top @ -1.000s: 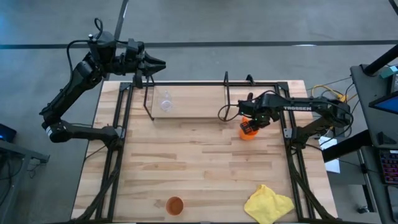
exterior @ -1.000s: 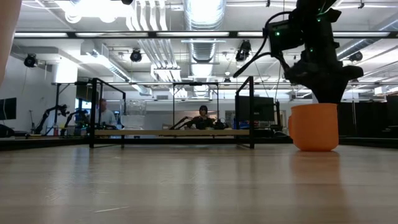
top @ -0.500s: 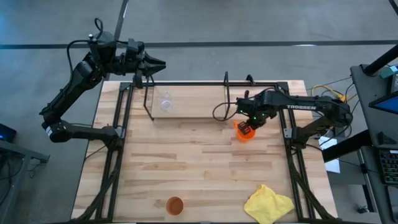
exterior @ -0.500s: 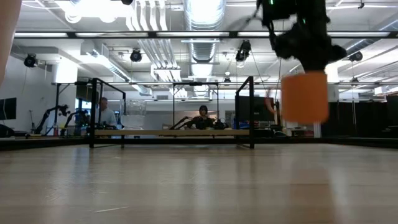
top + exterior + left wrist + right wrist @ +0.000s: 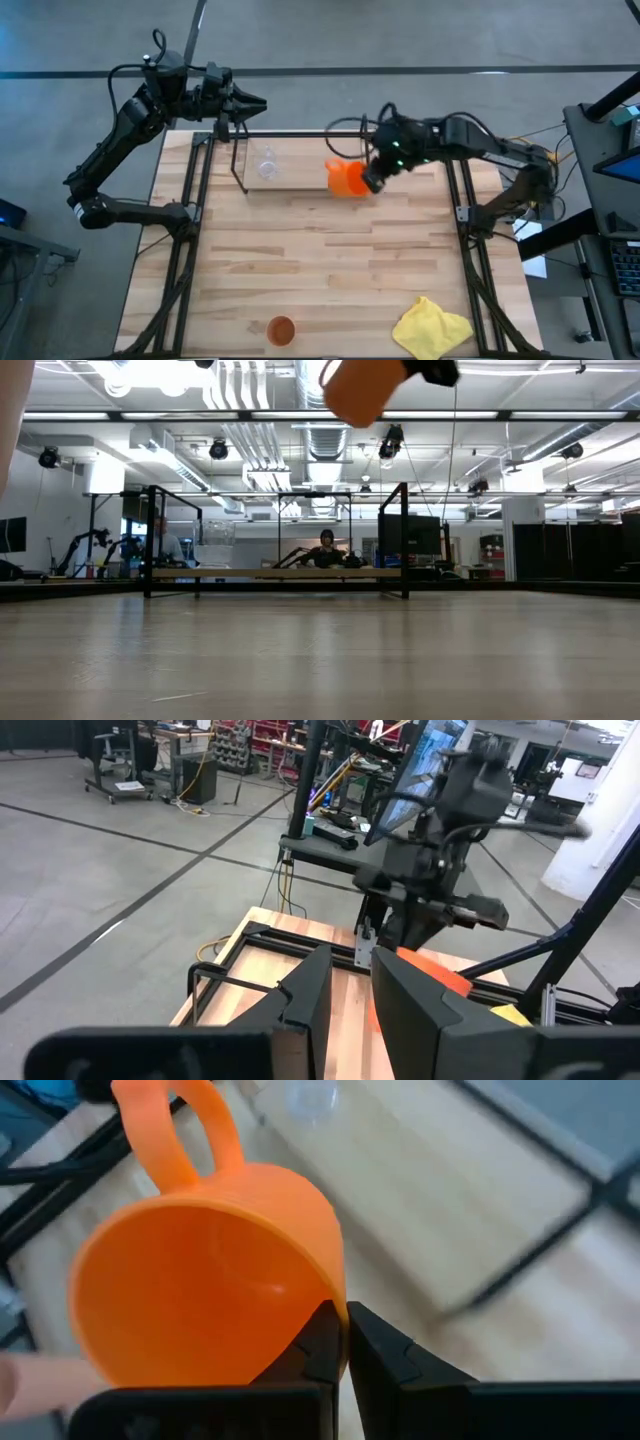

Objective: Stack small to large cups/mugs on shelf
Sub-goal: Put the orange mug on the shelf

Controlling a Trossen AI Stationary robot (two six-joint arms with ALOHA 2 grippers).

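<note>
The orange mug (image 5: 345, 178) is in the air by the shelf's right end, high in the low view (image 5: 363, 388), with my right gripper (image 5: 373, 177) shut on it. The shelf (image 5: 300, 187), a black wire frame, stands along the table's far edge. The tiny clear glass (image 5: 267, 165) stands upright on the shelf near its left end. The terracotta tumbler (image 5: 281, 330) stands on its base near the table's near edge. My left gripper (image 5: 258, 102) waits beyond the far left corner, slightly open (image 5: 352, 970), holding nothing. My right gripper (image 5: 340, 1325) pinches the mug's rim (image 5: 338, 1292) on the side opposite the handle (image 5: 190, 1140), one finger inside the cup and one outside. It comes from the table's right side. The mug is lifted clear and tilted, its mouth turned toward the gripper.
A yellow cloth (image 5: 432, 328) lies crumpled at the table's near right corner. The table's black frame rails (image 5: 195, 190) run along both sides. Bare wood (image 5: 320, 260) spreads between the shelf and the tumbler. People sit in the room far beyond the table (image 5: 325, 550).
My right gripper has closed on the orange mug and lifted it off the table to the right of the shelf. It has then carried it up and toward the table's left, to the shelf's right end. The mug has tipped from upright to tilted.
</note>
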